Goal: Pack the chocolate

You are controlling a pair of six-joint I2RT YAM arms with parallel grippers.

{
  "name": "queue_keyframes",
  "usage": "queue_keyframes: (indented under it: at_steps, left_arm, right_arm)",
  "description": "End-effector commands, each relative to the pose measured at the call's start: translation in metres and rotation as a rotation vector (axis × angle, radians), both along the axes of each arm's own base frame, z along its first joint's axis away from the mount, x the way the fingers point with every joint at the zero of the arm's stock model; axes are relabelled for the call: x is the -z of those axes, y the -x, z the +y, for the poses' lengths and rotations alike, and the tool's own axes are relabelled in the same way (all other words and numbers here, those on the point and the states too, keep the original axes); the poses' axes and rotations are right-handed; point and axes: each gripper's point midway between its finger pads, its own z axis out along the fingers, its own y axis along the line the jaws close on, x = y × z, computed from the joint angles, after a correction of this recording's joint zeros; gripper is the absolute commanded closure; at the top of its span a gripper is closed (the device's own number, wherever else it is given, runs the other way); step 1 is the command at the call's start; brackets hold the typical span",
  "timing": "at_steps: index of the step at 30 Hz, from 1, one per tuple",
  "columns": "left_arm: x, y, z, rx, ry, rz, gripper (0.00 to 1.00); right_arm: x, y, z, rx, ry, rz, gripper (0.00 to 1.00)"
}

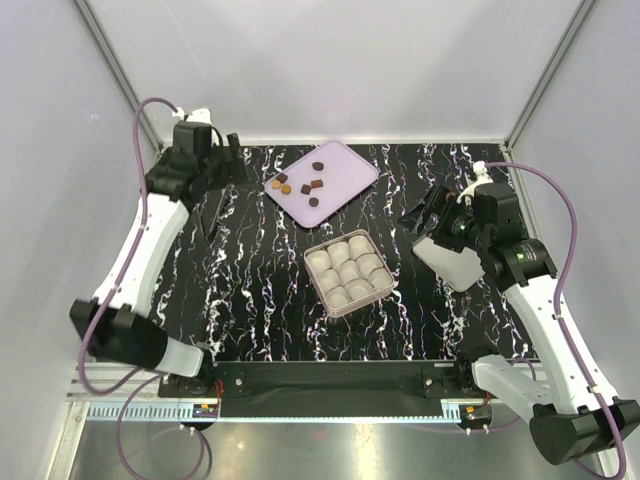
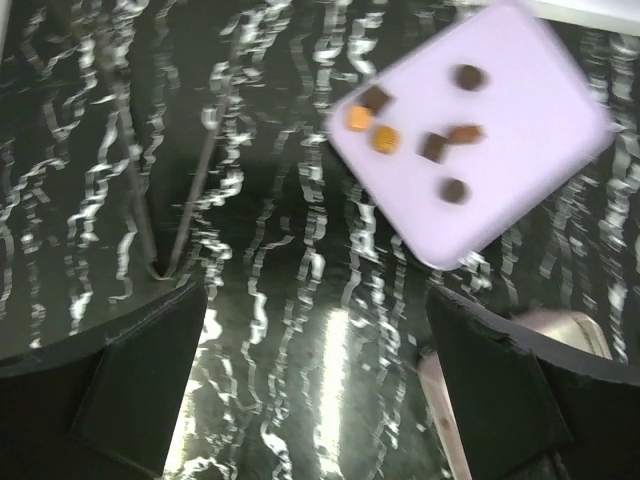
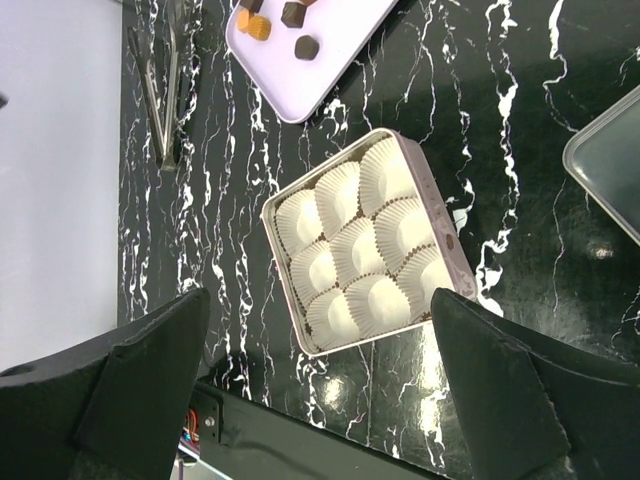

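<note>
Left wrist view: chocolate (image 2: 433,147) lies ahead and rightward of the wide-apart left pincer (image 2: 315,300), untouched.

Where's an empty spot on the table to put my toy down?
Biggest bare patch: the table's near-left, bordered by the tongs, the cup box and the near edge. A smaller strip runs in front of the box. Crowded: the back, with the tray of chocolate, and the right, around the grey lid.

Both arms (image 1: 135,255) aloft (jaws wide)

Robot lab enclosure, white panels (image 1: 340,60), aluminium frame (image 1: 115,70)
</note>
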Motion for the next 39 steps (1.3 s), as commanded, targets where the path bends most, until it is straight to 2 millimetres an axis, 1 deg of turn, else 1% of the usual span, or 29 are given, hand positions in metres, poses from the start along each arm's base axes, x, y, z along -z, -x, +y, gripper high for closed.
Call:
queue_keyframes:
  at_steps: [1, 2, 3, 4, 5, 6, 7, 8, 9, 10, 11, 12, 13, 14, 16, 17, 20, 23, 27, 29, 32, 34, 35, 39]
  left_arm:
    - [-0.004, -0.029, 0.023, -0.033, -0.007, 0.001, 0.03]
    - [0.003, -0.036, 0.03, -0.055, -0.012, 0.019, 0.04]
    - [0.015, -0.05, 0.039, -0.085, -0.027, 0.051, 0.05]
    - [0.022, -0.057, 0.055, -0.118, -0.048, 0.072, 0.06]
    - [0.031, -0.065, 0.063, -0.136, -0.057, 0.095, 0.07]
    - [0.044, -0.082, 0.077, -0.162, -0.05, 0.127, 0.07]
    - [0.052, -0.09, 0.081, -0.161, -0.037, 0.146, 0.07]
    - [0.071, -0.105, 0.089, -0.153, -0.004, 0.181, 0.08]
    - [0.081, -0.111, 0.094, -0.157, 0.005, 0.195, 0.08]
    - [0.092, -0.116, 0.099, -0.166, 0.009, 0.221, 0.1]
    - [0.112, -0.126, 0.103, -0.168, 0.013, 0.263, 0.13]
    - [0.122, -0.127, 0.108, -0.172, 0.016, 0.288, 0.22]
    - [0.13, -0.13, 0.108, -0.156, 0.011, 0.301, 0.25]
    - [0.146, -0.131, 0.107, -0.147, 0.011, 0.329, 0.26]
    - [0.155, -0.135, 0.104, -0.118, 0.01, 0.329, 0.31]
    - [0.167, -0.132, 0.102, -0.107, 0.014, 0.351, 0.32]
    - [0.182, -0.13, 0.101, -0.093, 0.007, 0.375, 0.38]
    - [0.194, -0.129, 0.1, -0.078, -0.009, 0.387, 0.38]
    - [0.21, -0.126, 0.101, -0.08, -0.024, 0.435, 0.4]
    - [0.219, -0.122, 0.102, -0.081, -0.043, 0.463, 0.4]
    - [0.227, -0.119, 0.101, -0.082, -0.058, 0.477, 0.41]
    - [0.23, -0.118, 0.101, -0.079, -0.065, 0.481, 0.41]
    - [0.237, -0.117, 0.101, -0.079, -0.07, 0.494, 0.42]
    - [0.249, -0.11, 0.099, -0.068, -0.074, 0.534, 0.5]
  right_arm:
    - [-0.007, 0.004, 0.006, -0.033, -0.038, -0.038, 0.0]
    - [-0.007, 0.004, 0.008, -0.042, -0.044, -0.038, 0.0]
    - [-0.007, 0.005, 0.008, -0.045, -0.043, -0.038, 0.0]
    - [-0.006, 0.006, 0.008, -0.041, -0.049, -0.032, 0.0]
    - [-0.007, 0.006, 0.008, -0.037, -0.05, -0.032, 0.0]
    - [-0.007, 0.005, 0.008, -0.035, -0.053, -0.034, 0.0]
    - [-0.009, 0.007, 0.01, -0.048, -0.065, -0.034, 0.0]
    - [-0.009, 0.007, 0.011, -0.053, -0.069, -0.034, 0.0]
    - [-0.009, 0.008, 0.013, -0.059, -0.073, -0.03, 0.0]
    - [-0.008, 0.008, 0.014, -0.06, -0.082, -0.02, 0.0]
    - [-0.008, 0.008, 0.016, -0.07, -0.088, -0.014, 0.0]
    - [-0.005, 0.007, 0.017, -0.072, -0.091, -0.005, 0.0]
    - [-0.005, 0.007, 0.018, -0.076, -0.095, -0.002, 0.0]
    - [-0.004, 0.008, 0.019, -0.082, -0.095, 0.006, 0.0]
    - [-0.001, 0.007, 0.017, -0.078, -0.084, 0.014, 0.0]
    - [-0.001, 0.007, 0.016, -0.073, -0.08, 0.015, 0.0]
    - [0.005, 0.006, 0.013, -0.063, -0.057, 0.018, 0.0]
    - [0.009, 0.005, 0.012, -0.061, -0.048, 0.028, 0.0]
    - [0.009, 0.003, 0.013, -0.076, -0.038, 0.026, 0.0]
    - [0.009, 0.001, 0.008, -0.064, -0.004, 0.023, 0.0]
    - [0.006, -0.001, 0.002, -0.037, 0.024, 0.014, 0.0]
    - [0.003, -0.001, 0.003, -0.04, 0.018, 0.005, 0.01]
    - [0.003, -0.001, 0.004, -0.045, 0.014, 0.006, 0.0]
    - [0.004, 0.001, 0.008, -0.063, 0.002, 0.011, 0.0]
